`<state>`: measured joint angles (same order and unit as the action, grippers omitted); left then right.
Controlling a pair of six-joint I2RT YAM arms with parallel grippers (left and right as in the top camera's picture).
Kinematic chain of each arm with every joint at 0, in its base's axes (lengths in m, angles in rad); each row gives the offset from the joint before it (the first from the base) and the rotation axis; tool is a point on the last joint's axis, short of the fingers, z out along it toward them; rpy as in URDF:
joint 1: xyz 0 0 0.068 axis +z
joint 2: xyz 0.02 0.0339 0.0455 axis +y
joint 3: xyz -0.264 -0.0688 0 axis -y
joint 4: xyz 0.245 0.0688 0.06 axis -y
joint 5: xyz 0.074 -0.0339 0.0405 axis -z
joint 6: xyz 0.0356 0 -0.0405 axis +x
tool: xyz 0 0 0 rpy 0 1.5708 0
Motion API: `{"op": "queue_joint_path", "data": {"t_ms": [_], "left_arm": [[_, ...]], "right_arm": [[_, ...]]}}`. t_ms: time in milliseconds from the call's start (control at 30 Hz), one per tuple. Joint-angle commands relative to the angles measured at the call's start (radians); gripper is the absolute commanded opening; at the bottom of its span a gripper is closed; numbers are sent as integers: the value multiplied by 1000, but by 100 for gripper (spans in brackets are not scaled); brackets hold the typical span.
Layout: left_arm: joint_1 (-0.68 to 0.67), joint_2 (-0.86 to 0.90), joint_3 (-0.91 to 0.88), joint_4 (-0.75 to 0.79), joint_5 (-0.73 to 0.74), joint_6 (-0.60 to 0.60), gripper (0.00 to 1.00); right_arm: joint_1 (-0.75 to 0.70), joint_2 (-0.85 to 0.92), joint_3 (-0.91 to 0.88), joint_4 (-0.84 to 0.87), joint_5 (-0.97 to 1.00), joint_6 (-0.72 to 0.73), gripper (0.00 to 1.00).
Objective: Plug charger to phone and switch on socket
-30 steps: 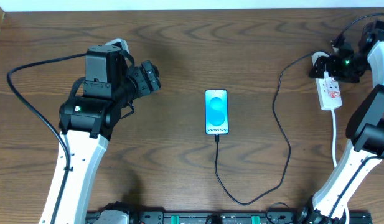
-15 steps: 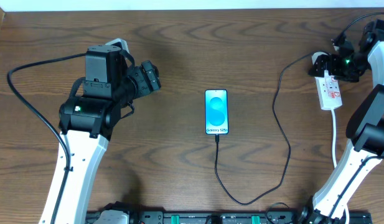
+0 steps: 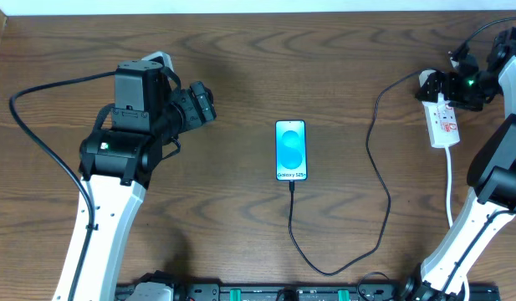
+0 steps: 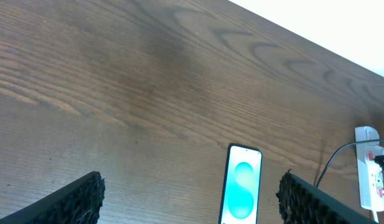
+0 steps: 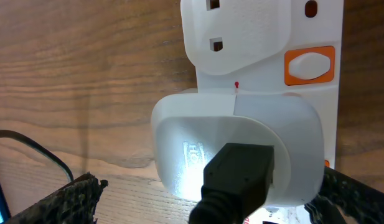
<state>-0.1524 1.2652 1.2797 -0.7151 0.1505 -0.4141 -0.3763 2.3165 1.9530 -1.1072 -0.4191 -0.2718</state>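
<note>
The charger (image 3: 376,167) meets the phone (image 3: 291,150). The right tool (image 3: 439,86) hangs spread over the socket (image 3: 446,130). The left tool (image 3: 205,104) is spread and empty above the desk (image 3: 241,67).

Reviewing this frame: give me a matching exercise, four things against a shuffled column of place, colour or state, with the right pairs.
Things:
1. phone
2. charger
3. socket
4. left gripper

Descriptions:
A. white, at the far right side
B. open, holding nothing
C. blue screen, lying in the middle
D. black, looping away from the phone's near edge

Pairs: 1-C, 2-D, 3-A, 4-B
</note>
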Motion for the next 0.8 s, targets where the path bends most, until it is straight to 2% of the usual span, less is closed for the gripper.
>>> {"op": "queue_joint_path", "data": {"t_ms": [0,767], "left_arm": [[2,-3,2,-3,-10,14,89],[2,-3,2,-3,-10,14,89]], "right_arm": [[18,18,-19,-11,-101,13,99],[31,18,-100,16,-160,10,99]]}}
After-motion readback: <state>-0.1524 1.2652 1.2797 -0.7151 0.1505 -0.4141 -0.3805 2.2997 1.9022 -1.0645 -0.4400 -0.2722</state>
